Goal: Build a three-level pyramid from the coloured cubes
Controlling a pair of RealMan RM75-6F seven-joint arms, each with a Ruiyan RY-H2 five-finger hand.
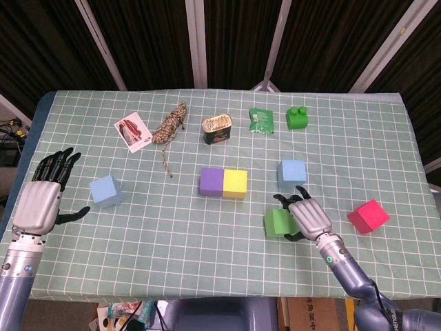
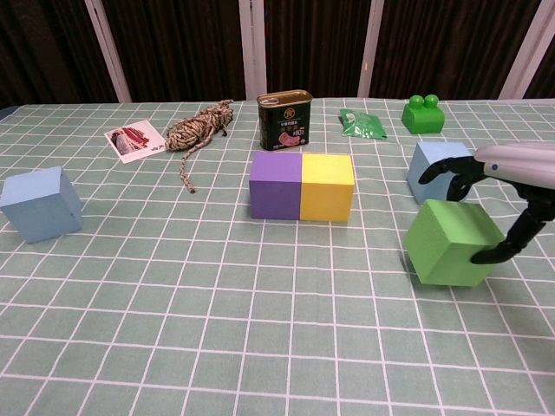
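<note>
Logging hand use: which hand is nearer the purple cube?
Right. The right hand grips the green cube to the right of the yellow cube adjoining the purple cube; the left hand hovers at the table's far left edge.

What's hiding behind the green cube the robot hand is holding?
A light blue cube sits behind the green cube. The right hand covers part of it, so its lower right corner can't be seen.
</note>
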